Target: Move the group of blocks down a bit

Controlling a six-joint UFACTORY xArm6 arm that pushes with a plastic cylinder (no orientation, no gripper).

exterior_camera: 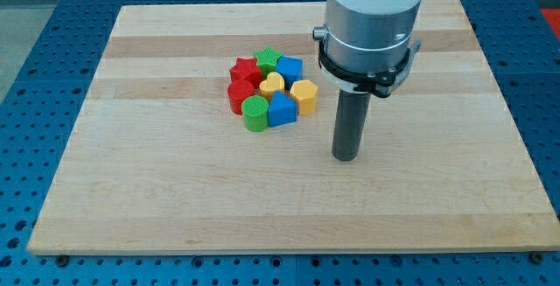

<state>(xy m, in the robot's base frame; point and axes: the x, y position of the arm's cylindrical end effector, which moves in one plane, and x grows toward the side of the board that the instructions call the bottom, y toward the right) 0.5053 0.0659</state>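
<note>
Camera view puts the group of 8 blocks a little toward 10 o'clock from the board's middle, packed so that most touch a neighbour. We count a red star [246, 70] and a green star [267, 59] along the top edge, a blue block [290, 67] at 2 o'clock of the cluster, a yellow heart [272, 83] in its centre, a yellow hexagon [304, 96] at 3 o'clock, a red block [239, 94] at 9 o'clock, a green cylinder [255, 113] at 7 o'clock and a second blue block [282, 108] at 6 o'clock.

We have no claw to open or close: our arm ends in a bare rod, and our tip [346, 158] rests on the wood at 4 o'clock of the group, near the yellow hexagon but clear of every block.

We judge the blocks light, rigid and smooth, so they should slide easily yet scatter if pushed off-centre. Nothing can be gripped; contact belongs on the top edge, at 12 o'clock, against both stars, with short repeated nudges across that edge.

The wooden board [175, 207] looks flat and slick, with ample bare room toward 6 o'clock. Around it lies a blue perforated table [35, 50].
</note>
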